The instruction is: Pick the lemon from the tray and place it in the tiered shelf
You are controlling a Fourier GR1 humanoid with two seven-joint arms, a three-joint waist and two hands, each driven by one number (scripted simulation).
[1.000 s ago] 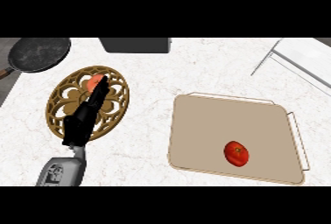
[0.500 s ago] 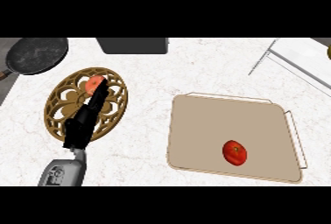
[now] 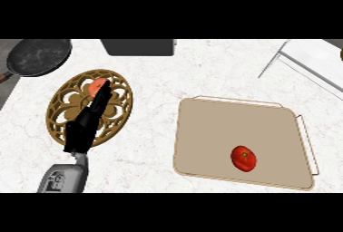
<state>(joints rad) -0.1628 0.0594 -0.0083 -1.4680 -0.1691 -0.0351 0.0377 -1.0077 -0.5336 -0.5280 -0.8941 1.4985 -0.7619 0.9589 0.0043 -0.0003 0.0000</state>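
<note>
Bench (image 3: 154, 77): white marbled top that carries all the things.
Tray (image 3: 221, 122): beige, with thin wire handles, at the right half of the bench.
Fruit on the tray (image 3: 243, 158): one red, round fruit with a small green stem spot; it looks more like a tomato than a lemon. It lies in the tray's lower middle part, apart from the rims.
Left hand (image 3: 90, 118): black, on a grey forearm that comes from the lower left edge. Its fingers are straight and point up the view, over the round stand. It holds nothing.
Round stand (image 3: 120, 97): golden, with openwork flower pattern, at the left of the bench, under the left hand.
Orange-red thing (image 3: 98, 84): small, on the upper part of the round stand, just at the fingertips; what it is I cannot tell.
Frying pan (image 3: 39, 56): dark, at the upper left corner of the bench.
Dark box (image 3: 139, 46): at the upper edge, middle.
Tiered shelf (image 3: 301, 63): only thin white bars show, at the upper right corner, well apart from the tray's fruit.
Right hand: it shows in no part of the view.
</note>
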